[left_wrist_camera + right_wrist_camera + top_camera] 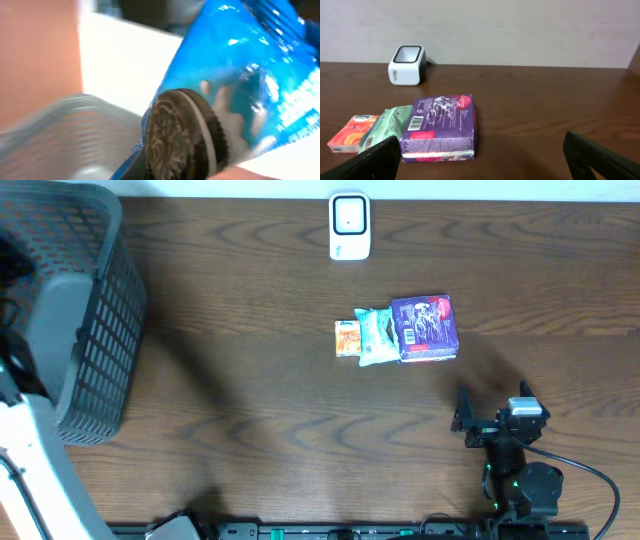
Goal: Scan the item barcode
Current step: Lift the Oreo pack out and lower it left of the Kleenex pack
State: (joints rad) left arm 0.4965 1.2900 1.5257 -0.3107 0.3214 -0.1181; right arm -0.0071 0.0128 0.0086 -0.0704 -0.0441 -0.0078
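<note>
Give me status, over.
Left hand shut on cookie packet at the basket. Right hand open, empty. Scanner unobstructed; three packs lie nearby, apart from it.

We see a glossy blue cookie packet (240, 85), a sandwich biscuit printed on it, tilted close before the left gripper. The white scanner (407, 65), with a dark window on top, stands upright on the desk (545, 105), well ahead of the right gripper (482, 152) and off to its left.

Left claw closed, right claw (481, 142) wide apart.
</note>
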